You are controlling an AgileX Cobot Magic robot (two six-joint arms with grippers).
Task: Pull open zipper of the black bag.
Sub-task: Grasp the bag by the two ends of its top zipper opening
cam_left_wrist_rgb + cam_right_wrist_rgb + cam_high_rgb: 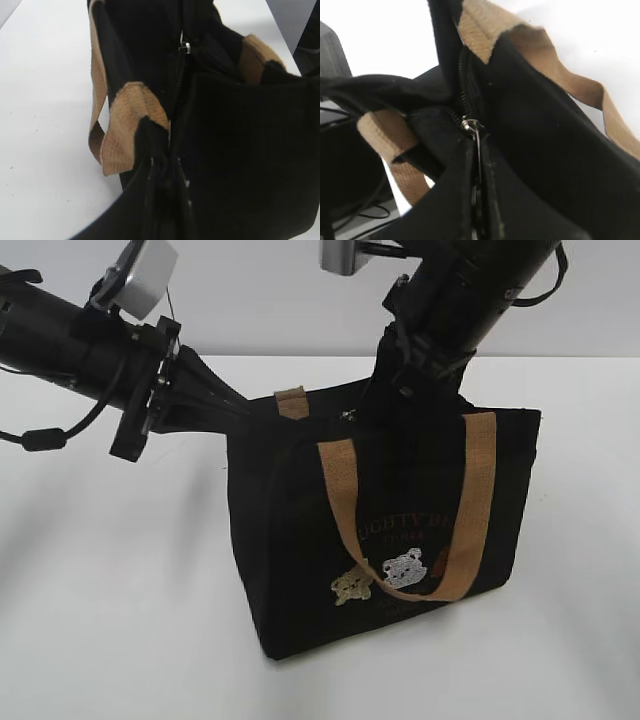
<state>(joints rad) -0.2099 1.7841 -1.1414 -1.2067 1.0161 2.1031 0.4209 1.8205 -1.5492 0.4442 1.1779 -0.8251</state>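
Exterior view, item one: a small boxy black fabric bag with embroidered bear figures, standing upright on the white table, near its middle and well clear of the front edge. One bag, counted.

Item two: tan webbing handles, two. The front handle droops across the bag's face; the rear handle shows only as a short loop at the top edge.

Item three: one black zipper along the bag's top edge, with one small silver-grey metal pull tab. In the right wrist view the teeth beyond the slider lie parted; the slider sits partway along the line. How much is already parted cannot be told.

Item four: arms, two. The left gripper comes in from the left end of the bag, its black fingers pressed nearly together on the top-edge fabric by the rear handle, judged a bracing hold. The right gripper descends at the top middle; its fingers are pressed together, apparently pinching the pull tab, though black on black hides the contact.

Progress, judged: holds appear set, most of the opening pull remains.
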